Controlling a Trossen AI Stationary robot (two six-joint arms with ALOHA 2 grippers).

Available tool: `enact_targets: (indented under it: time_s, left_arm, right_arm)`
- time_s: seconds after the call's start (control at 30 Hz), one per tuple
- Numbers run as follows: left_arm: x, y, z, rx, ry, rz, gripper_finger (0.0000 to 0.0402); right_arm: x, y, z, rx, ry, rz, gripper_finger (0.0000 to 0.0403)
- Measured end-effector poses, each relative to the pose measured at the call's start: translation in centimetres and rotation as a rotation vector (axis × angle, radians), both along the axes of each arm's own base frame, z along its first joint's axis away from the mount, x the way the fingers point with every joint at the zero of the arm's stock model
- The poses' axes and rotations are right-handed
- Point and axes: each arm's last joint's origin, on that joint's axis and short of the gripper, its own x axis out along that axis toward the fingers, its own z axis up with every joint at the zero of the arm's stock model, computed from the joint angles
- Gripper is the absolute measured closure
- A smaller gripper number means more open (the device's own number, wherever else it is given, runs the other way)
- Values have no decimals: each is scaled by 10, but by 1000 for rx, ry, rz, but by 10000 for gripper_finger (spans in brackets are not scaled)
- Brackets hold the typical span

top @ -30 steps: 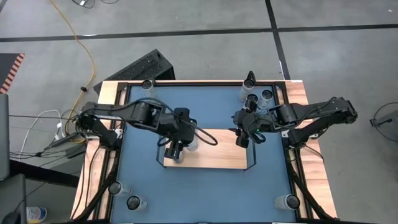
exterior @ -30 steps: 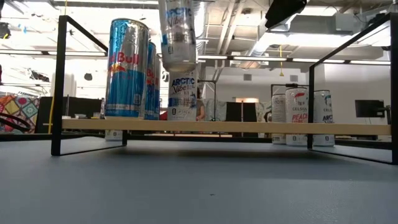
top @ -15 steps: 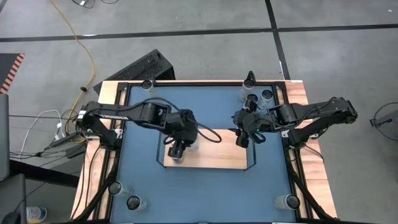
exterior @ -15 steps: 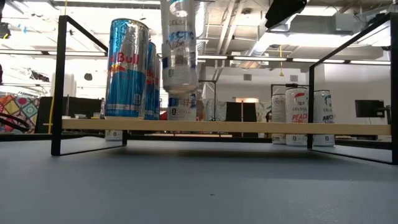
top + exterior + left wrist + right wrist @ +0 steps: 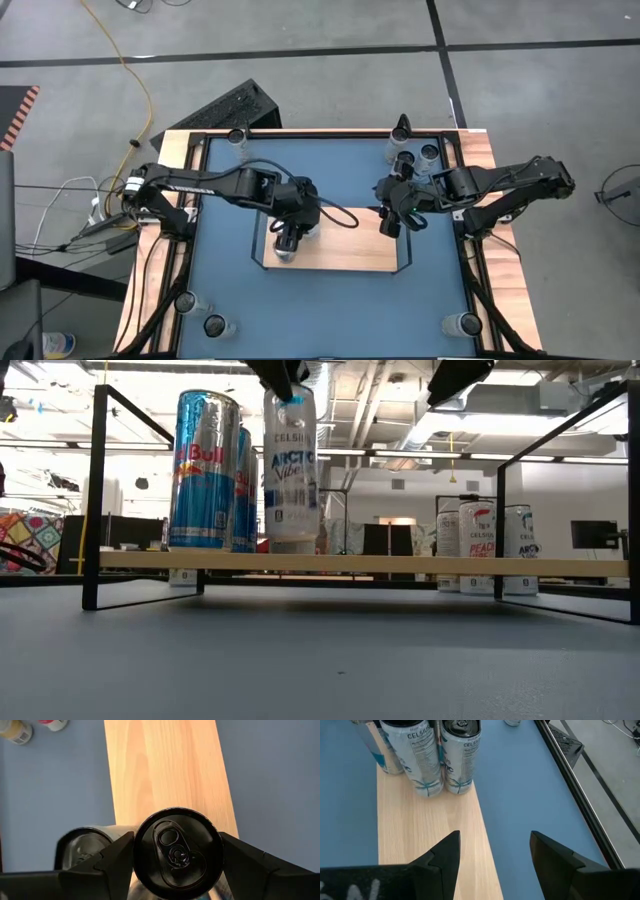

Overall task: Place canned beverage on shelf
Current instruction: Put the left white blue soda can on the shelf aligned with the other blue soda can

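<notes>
My left gripper [image 5: 290,238] is shut on a white Celsius can [image 5: 291,470], whose black lid [image 5: 177,852] shows between its fingers. The can stands upright over the left end of the shelf [image 5: 345,252]. Its base is at the light-wood board [image 5: 400,566]; I cannot tell whether it touches. Two Red Bull cans [image 5: 205,470] stand on the board just beside it, and another Celsius can [image 5: 462,752] stands behind. My right gripper [image 5: 492,860] hangs open above the shelf's right end [image 5: 392,215], with nothing between its fingers. My left gripper pinches the can's top end just under the rim [image 5: 136,856] between its two fingers [image 5: 112,862], one on each side. The fingers come slanting down from above, from the table's left. The can hangs upright below them.
Loose cans stand on the blue tabletop: a group at the far right [image 5: 415,157], one at the far left [image 5: 237,135], two at the near left [image 5: 200,312] and one at the near right [image 5: 455,323]. The shelf's black end rails [image 5: 97,490] rise at each end, and the board's middle [image 5: 165,770] is bare.
My left gripper has gone down toward the shelf board with the can. The can was well above the board and slightly tilted; now it stands upright with its base at board level beside the Red Bull cans.
</notes>
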Motion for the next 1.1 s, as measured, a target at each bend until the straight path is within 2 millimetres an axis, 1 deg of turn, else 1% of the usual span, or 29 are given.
enact_targets:
  time_s: [0.13, 0.43, 0.6, 0.73, 0.9, 1.1]
  left_arm:
    - [0, 1, -5, 8, 14, 0, 168]
    - [1, 14, -5, -9, 10, 35, 168]
    - [2, 14, -5, -22, -1, 38, 168]
    - [1, 13, -5, -28, 11, 42, 154]
    - [1, 12, -5, -27, 9, 41, 152]
    - [0, 11, -6, -71, 20, 23, 148]
  right_arm:
    - [0, 0, 0, -1, 5, 0, 184]
    - [0, 0, 0, 0, 4, 0, 184]
    - [0, 0, 0, 0, 5, 0, 184]
    - [0, 0, 0, 0, 4, 0, 184]
    - [0, 0, 0, 0, 4, 0, 184]
    - [0, 0, 0, 0, 4, 0, 184]
